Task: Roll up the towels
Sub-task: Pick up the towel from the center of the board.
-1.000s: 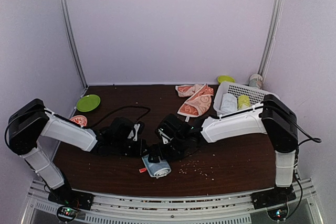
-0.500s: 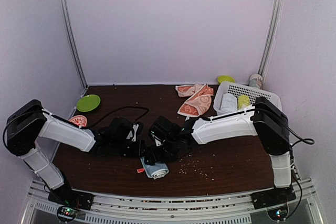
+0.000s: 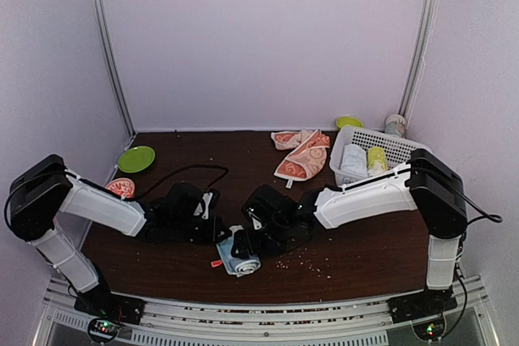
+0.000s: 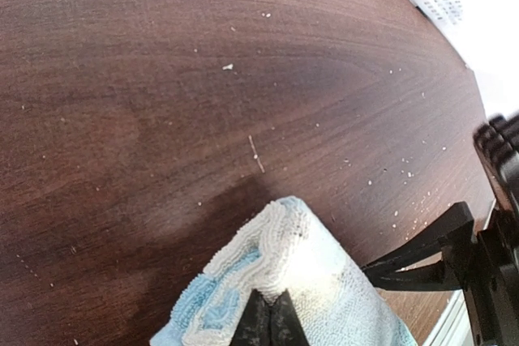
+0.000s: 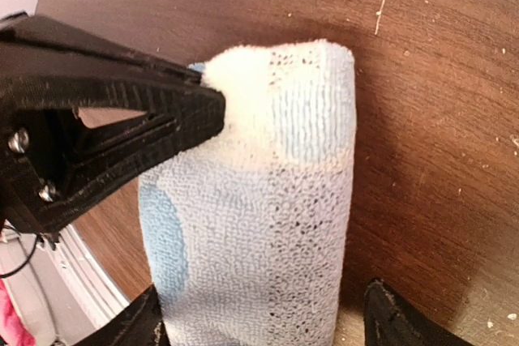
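Observation:
The light blue towel [image 3: 241,260] lies rolled up near the table's front middle. It fills the right wrist view as a pale blue and white roll [image 5: 259,200]. My right gripper [image 5: 263,326] is open and straddles the roll's near end; the right finger stands apart from the cloth. My left gripper [image 4: 272,323] is shut, its tips pressed into the roll's [image 4: 292,265] other end. Whether cloth is pinched between them I cannot tell. The orange towel [image 3: 302,154] lies crumpled and unrolled at the back, beside the basket.
A white basket [image 3: 399,144] at the back right holds a white roll [image 3: 353,158] and a yellow-green roll [image 3: 376,156]. A green plate [image 3: 136,158] and a small orange dish [image 3: 122,186] sit at the left. Crumbs [image 3: 306,262] dot the wood near the roll.
My right arm swung left, then came back right, still over the blue roll, its jaws narrowing and widening slightly. The left arm and the roll have barely moved.

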`<state>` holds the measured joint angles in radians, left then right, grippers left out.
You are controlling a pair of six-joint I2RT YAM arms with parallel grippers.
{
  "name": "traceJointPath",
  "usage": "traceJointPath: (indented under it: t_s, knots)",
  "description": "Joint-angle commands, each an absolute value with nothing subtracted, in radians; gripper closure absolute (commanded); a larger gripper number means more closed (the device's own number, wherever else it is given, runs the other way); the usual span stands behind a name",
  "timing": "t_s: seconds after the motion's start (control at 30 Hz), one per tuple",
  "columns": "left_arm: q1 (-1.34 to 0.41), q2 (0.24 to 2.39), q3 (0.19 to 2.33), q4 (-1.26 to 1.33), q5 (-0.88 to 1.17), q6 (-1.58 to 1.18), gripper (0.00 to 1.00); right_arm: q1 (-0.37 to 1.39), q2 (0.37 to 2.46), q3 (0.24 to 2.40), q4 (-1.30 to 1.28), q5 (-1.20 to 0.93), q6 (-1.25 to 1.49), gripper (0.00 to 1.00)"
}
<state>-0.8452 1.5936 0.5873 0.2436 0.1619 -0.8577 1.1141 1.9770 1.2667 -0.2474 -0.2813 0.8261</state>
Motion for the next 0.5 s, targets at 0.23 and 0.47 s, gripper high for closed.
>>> traceJointPath:
  t_s: [0.23,0.47]
  knots:
    - [-0.852,1.634,0.491,0.14,0.156,-0.872,1.0,1.087,1.945,1.184,0.017,-0.403,0.922,0.12]
    - [-0.851,1.631,0.466,0.165,0.155,-0.877,1.0,1.052,1.945,1.165,-0.018,-0.373,0.926,0.22]
